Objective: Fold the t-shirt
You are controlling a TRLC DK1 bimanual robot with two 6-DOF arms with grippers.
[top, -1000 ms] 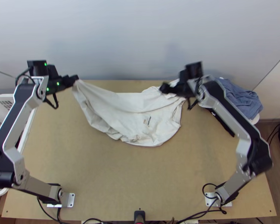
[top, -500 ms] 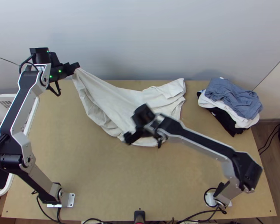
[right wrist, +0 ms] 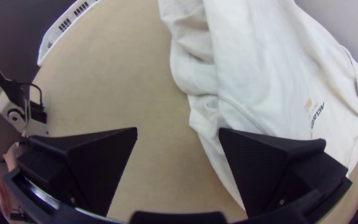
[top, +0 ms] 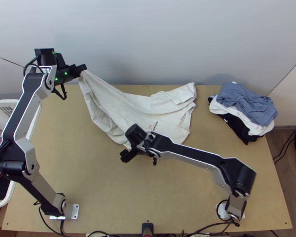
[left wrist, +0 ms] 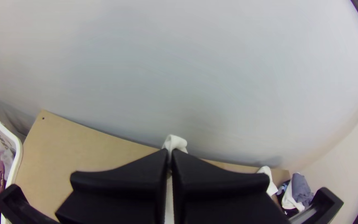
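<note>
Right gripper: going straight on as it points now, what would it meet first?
Probably the wooden table: bare wood shows between the open fingers of the right gripper. One finger overlaps the t-shirt in that view, so might brush cloth first; depth is unclear.

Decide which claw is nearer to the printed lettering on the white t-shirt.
Right: the right claw is by the t-shirt's near edge, close to the lettering; the left claw pinches a raised end farther off.

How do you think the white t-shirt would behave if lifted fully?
The white t-shirt would probably hang floppy, since it slopes in loose folds from the left hand to the table. It seems light for its size, being thin cloth that creases softly.
</note>
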